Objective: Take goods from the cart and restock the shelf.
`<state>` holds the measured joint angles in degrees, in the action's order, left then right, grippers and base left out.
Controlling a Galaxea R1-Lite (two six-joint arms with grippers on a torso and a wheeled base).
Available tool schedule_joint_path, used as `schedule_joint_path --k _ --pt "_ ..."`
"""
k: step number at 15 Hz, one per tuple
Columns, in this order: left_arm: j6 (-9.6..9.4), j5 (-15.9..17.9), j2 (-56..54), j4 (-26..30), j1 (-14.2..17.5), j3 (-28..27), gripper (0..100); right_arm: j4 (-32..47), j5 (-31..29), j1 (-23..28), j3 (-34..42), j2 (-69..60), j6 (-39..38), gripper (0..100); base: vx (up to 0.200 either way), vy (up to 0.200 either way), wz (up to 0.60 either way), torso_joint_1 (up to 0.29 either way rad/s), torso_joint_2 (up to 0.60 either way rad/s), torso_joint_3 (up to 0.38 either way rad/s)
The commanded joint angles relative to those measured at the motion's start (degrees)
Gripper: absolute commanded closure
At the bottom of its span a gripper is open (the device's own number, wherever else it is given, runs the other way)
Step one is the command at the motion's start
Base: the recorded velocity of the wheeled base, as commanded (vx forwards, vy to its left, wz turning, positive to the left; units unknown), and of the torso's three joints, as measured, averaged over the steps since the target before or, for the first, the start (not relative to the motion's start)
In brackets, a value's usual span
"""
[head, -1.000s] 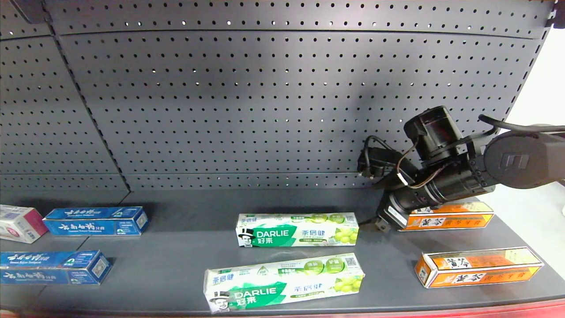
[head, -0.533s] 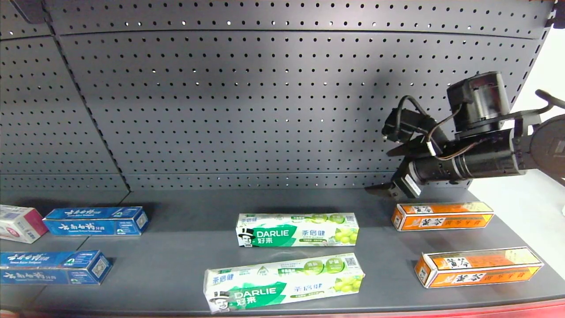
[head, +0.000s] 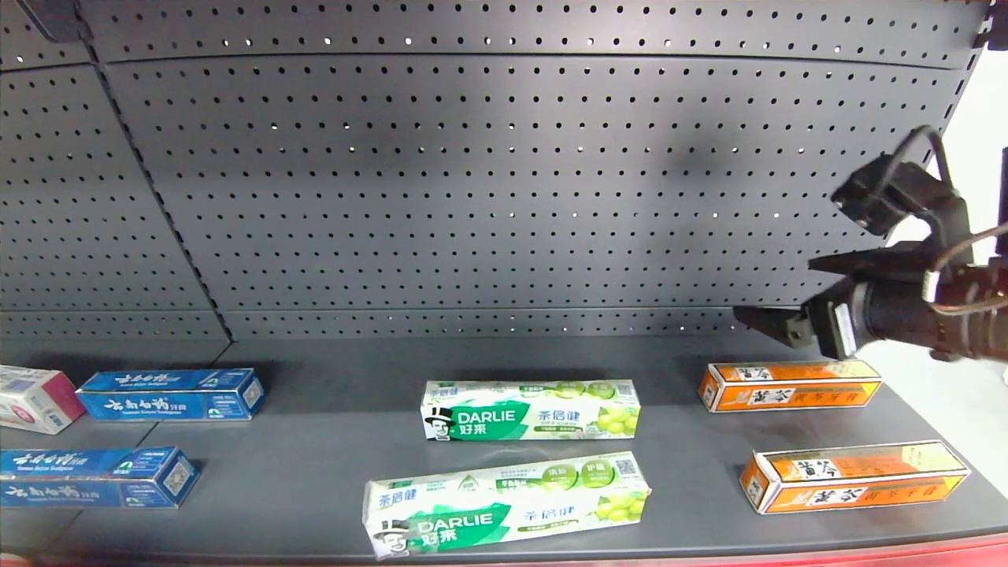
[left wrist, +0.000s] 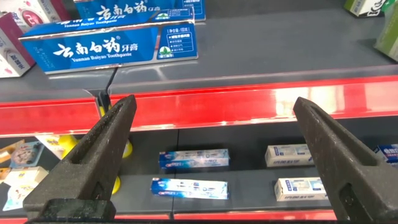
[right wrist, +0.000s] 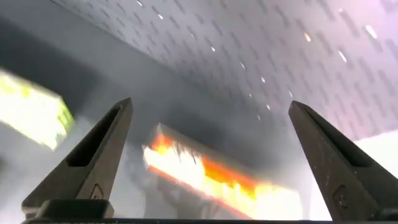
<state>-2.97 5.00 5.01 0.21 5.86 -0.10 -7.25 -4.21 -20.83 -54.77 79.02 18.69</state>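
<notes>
- Three things are cut off at the edges of the head view: the white-and-pink box (head: 35, 398) at the far left end of the shelf (head: 331, 441), the front blue box beside it, and my right arm behind its wrist.
- In the right wrist view an orange box (right wrist: 211, 177) lies beyond the gap between the fingers. It is only a smear, and I cannot tell which of the two it is.
- My right gripper (head: 776, 291) is spread wide and holds nothing. It hangs in the air close to the pegboard panel (head: 472, 197), and its fingers touch nothing.
- Just below those fingers lies the rear orange box (head: 789, 385), apart from them. The front orange box (head: 854, 476) lies lower and nearer to me, well apart.
- Two green boxes, rear (head: 531, 409) and front (head: 506, 502), lie flat on the shelf, well to the left of the right fingers.
- My left gripper (left wrist: 214, 124) is also spread wide, empty and touching nothing.
- Beyond its fingers a blue box (left wrist: 112, 40) lies on the shelf behind the red shelf edge (left wrist: 249, 99). Between the fingers and farther off, small boxes (left wrist: 193, 159) lie on a lower shelf, too small for me to read.
</notes>
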Motion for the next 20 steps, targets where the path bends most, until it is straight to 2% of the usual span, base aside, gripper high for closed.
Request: schedule_joint_path --k 1,4,5,6,7,8,9,10,11,12,14,15,18,20 --pt "-0.01 0.01 0.09 0.06 -0.15 -0.08 0 -3.21 -1.07 5.45 14.78 -15.56 -2.25 0 0.000 0.000 0.00 0.000 0.00 0.000" --pt "-0.63 -0.25 0.09 0.06 -0.77 0.01 0 -3.29 -1.24 6.42 17.24 -18.46 -7.70 0 0.000 0.000 0.00 0.000 0.00 0.000" --pt "-0.63 -2.19 0.18 0.06 0.38 -0.96 0 -3.56 -1.33 6.86 17.24 -18.55 -9.11 0 0.000 0.000 0.00 0.000 0.00 0.000" --pt "-0.89 -2.01 3.69 0.32 -0.68 -6.23 0 -4.00 -1.24 7.03 16.98 -18.55 -9.28 0 0.000 0.000 0.00 0.000 0.00 0.000" --pt "-0.98 -2.01 11.16 2.52 -3.58 -14.32 0 -4.17 -1.16 7.21 16.89 -18.46 -9.28 0 0.000 0.000 0.00 0.000 0.00 0.000" --pt "-1.51 -2.19 15.20 4.19 -4.98 -19.85 0 -4.17 -1.07 7.21 16.98 -18.46 -9.37 0 0.000 0.000 0.00 0.000 0.00 0.000" --pt "-5.99 -1.83 24.61 7.53 -6.74 -29.43 0 -4.17 -1.07 7.21 17.33 -18.37 -9.37 0 0.000 0.000 0.00 0.000 0.00 0.000" --pt "-11.62 -0.96 29.97 8.49 -8.76 -33.13 0 -4.17 -0.98 7.21 17.59 -18.20 -9.46 0 0.000 0.000 0.00 0.000 0.00 0.000" --pt "-15.04 -0.34 32.61 8.58 -9.99 -34.18 0 -4.17 -0.98 7.21 17.59 -18.11 -9.37 0 0.000 0.000 0.00 0.000 0.00 0.000" --pt "-20.14 0.28 38.93 8.41 -12.63 -34.80 0 -4.17 -0.98 7.21 17.24 -18.02 -9.28 0 0.000 0.000 0.00 0.000 0.00 0.000" --pt "-20.23 0.28 44.82 7.79 -15.80 -34.97 0 -4.26 -1.07 7.30 17.33 -17.58 -9.37 0 0.000 0.000 0.00 0.000 0.00 0.000" --pt "-20.05 0.28 50.62 4.63 -18.43 -36.03 0 -4.17 -1.07 7.30 17.42 -17.14 -9.37 0 0.000 0.000 0.00 0.000 0.00 0.000" --pt "-20.58 1.33 57.92 1.11 -18.61 -34.80 0 -6.46 -1.16 7.56 17.59 -14.33 -9.37 0 0.000 0.000 0.00 0.000 0.00 0.000" --pt "-22.69 2.12 58.71 0.58 -18.96 -33.30 0 -8.22 -0.98 8.97 17.33 -12.66 -9.11 0 0.000 0.000 0.00 0.000 0.00 0.000"
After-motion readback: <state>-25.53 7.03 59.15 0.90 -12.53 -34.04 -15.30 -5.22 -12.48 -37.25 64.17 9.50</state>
